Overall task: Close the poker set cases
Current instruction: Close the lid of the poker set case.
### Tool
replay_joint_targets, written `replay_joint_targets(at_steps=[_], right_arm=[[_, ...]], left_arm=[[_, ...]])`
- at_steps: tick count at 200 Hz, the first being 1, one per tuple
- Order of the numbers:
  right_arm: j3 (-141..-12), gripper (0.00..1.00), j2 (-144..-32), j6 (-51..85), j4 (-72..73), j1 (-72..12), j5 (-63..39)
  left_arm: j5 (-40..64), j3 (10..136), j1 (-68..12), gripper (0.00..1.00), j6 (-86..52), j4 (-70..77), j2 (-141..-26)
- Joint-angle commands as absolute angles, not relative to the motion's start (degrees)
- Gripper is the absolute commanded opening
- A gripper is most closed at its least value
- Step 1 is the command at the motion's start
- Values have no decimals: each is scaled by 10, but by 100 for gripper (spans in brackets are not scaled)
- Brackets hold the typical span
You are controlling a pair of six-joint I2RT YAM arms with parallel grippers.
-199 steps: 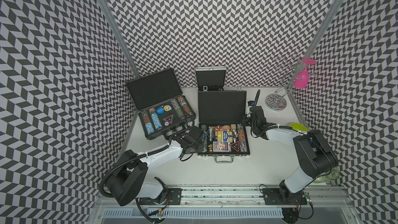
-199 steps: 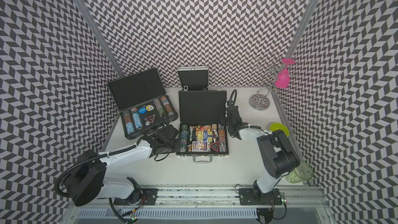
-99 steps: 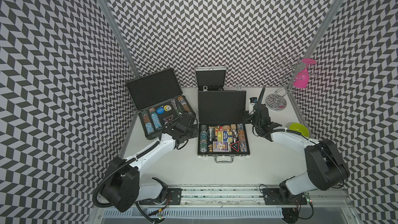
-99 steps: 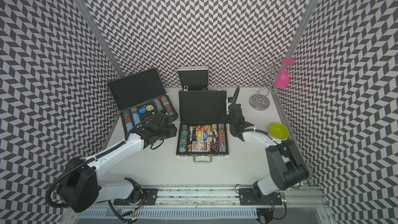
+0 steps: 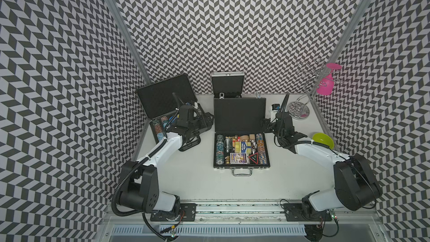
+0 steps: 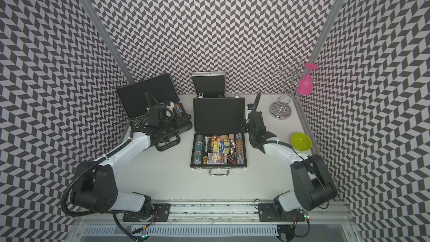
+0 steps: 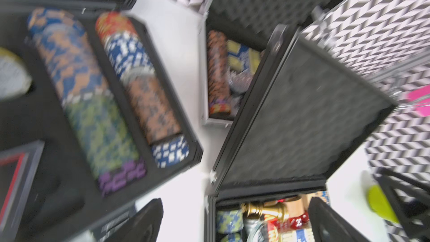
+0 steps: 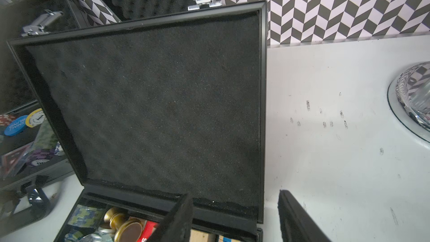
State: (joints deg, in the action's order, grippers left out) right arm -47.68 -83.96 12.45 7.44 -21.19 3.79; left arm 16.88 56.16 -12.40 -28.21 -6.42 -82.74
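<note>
- Green bowl (image 5: 323, 140) at three o'clock, wire stand (image 5: 299, 111) at two.
- Left arm (image 5: 167, 145) overhangs ribbed case (image 5: 162, 98) at ten.
- It, black case (image 5: 239, 115) and silver case (image 5: 227, 84) gape open; left jaws, right jaws released.

Both top views are bright and evenly lit, with soft, short shadows on the white table (image 5: 197, 178); the patterned walls (image 5: 69, 66) bend outward near the edges; the left wrist view is smeared by motion blur, the chips (image 7: 93, 112) unclear; the right wrist view is sharp, foam grain of the middle case (image 8: 151, 112) visible
</note>
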Motion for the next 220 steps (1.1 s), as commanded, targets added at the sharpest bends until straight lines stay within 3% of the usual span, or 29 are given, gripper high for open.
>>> replay_joint_targets(at_steps=[1,107,220], right_arm=[[-479,60,-840,125,91,-209,27],[-475,60,-832,143,76,-209,20],[-454,60,-823,145,85,-209,4]], left_arm=[[291,601,-109,100,-192,-15,-863],[398,696,-82,100,-120,52,-1017],[456,744,-104,100,-83,53,-1101]])
